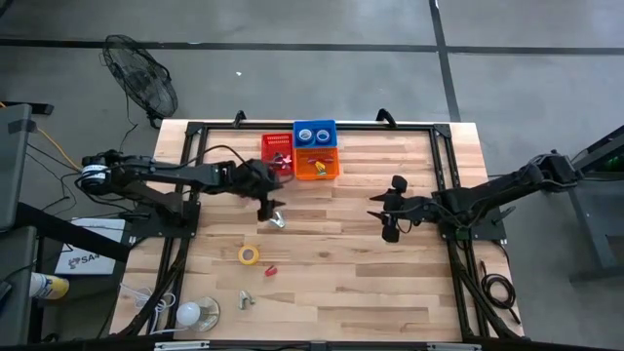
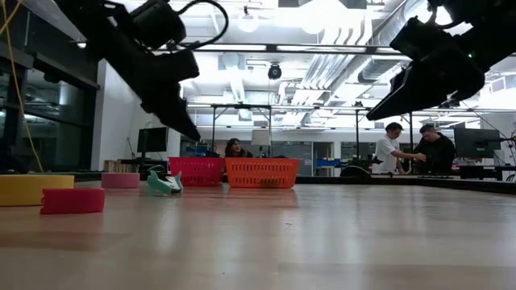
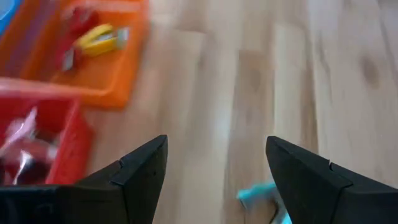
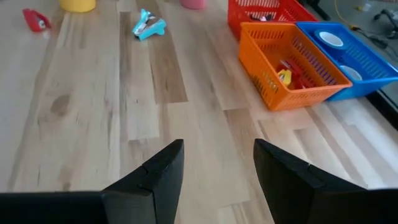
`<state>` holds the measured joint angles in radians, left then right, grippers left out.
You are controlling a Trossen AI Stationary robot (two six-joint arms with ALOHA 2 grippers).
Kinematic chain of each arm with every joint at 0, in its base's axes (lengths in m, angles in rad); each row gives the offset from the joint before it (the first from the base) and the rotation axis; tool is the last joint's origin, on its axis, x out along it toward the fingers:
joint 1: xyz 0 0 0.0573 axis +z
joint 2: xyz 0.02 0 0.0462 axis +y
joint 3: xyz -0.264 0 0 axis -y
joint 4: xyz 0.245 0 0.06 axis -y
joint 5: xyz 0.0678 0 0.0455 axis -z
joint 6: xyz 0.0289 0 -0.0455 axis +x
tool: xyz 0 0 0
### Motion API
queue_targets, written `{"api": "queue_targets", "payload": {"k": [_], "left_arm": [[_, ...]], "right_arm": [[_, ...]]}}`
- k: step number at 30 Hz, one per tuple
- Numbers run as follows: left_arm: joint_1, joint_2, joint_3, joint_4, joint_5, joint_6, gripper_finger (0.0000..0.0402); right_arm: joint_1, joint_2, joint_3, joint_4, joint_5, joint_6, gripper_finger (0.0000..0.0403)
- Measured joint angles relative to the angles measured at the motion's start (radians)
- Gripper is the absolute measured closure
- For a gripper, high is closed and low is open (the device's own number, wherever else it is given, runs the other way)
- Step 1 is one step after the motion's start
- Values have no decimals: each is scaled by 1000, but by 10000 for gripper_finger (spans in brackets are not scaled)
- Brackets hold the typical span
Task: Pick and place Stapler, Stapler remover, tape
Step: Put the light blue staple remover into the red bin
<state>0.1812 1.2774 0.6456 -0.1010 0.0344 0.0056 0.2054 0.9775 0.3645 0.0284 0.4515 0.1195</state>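
Teal staple remover (image 1: 278, 220) lies on table (image 1: 390, 283) – long axis diagonal, partly hidden under left gripper (image 1: 269, 209), jaws released, empty. Right gripper (image 1: 387, 216) – parted, empty.

Wooden table (image 1: 390, 283) — three baskets (image 1: 316, 163) at the far edge (red, blue, orange), teal staple remover (image 1: 277, 219), yellow tape (image 1: 249, 254).

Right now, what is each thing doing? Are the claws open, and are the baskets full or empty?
left gripper: open, empty, above the teal stapler remover
right gripper: open, empty, over bare table
teal stapler remover: lying loose on the table
yellow tape: lying flat
orange basket: holds a yellow and a red item
blue basket: holds two white rolls
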Motion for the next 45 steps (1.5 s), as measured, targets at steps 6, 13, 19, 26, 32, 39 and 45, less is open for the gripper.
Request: {"api": "queue_targets", "payload": {"k": [6,13,19,26,32,39,45], "left_arm": [[-62,0,43,-100,89,200,134],[-83,24,97,-220,58,415,134],[-84,117,194,-348,77,501,134],[-84,249,303,-499,67,597,134],[-93,289,346,-542,76,649,134],[-146,338,371,-555,17,668,133],[-185,358,396,-562,-70,672,126]], "right_arm": [[-31,0,0,-1,-88,-93,217],[-51,0,0,-30,-193,-99,217],[-51,0,0,-34,-211,-91,217],[-51,1,0,-40,-224,-57,217],[-51,1,0,-48,-238,-51,217],[-51,1,0,-49,-254,-24,217],[-50,1,0,-61,-271,5,217]]}}
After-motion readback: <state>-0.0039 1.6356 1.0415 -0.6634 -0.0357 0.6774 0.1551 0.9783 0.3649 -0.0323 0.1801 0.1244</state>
